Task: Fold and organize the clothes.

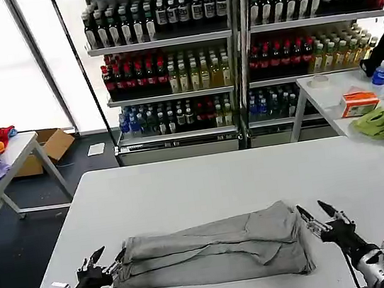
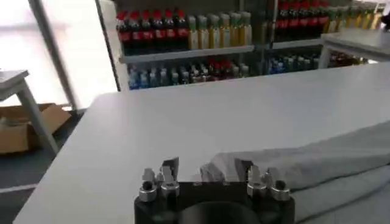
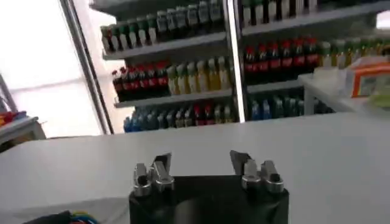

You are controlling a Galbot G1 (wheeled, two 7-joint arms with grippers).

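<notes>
At the near edge of the white table (image 1: 183, 181), the left gripper (image 1: 109, 257) sits low at the left end of the folded light grey shirt (image 1: 214, 248), fingers spread apart and closed on nothing; in the left wrist view the shirt's edge lies just past the parted fingers (image 2: 170, 169). The right gripper (image 1: 316, 214) hovers just beside the shirt's right end, fingers likewise apart and empty. The shirt lies as a long, rumpled bundle across the table's near part, between the two grippers. Farther off, a side table at the right carries a lime-green cloth (image 1: 376, 123) and an orange box (image 1: 359, 102). Behind stand shelves of bottled drinks (image 1: 166, 61).
</notes>
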